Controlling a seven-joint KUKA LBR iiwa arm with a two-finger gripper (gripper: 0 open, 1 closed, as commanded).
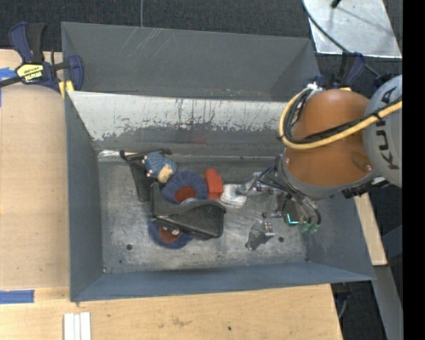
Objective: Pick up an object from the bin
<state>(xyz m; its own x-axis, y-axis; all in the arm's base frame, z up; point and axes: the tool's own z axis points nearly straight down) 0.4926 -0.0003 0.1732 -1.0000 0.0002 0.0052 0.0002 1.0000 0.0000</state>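
Note:
My gripper hangs low over the bin's floor at the right, below the arm's orange cover, with nothing visibly in it. Closest to it, just to the left, lies a small white and silver piece. An orange-red block rests against that piece. Further left, a flat black object lies slanted across the middle of the bin floor.
A heap fills the bin's left half: a blue round thing, a small figure with a tan head, a black bar and a blue disc under the black object. Bare floor runs along the front wall.

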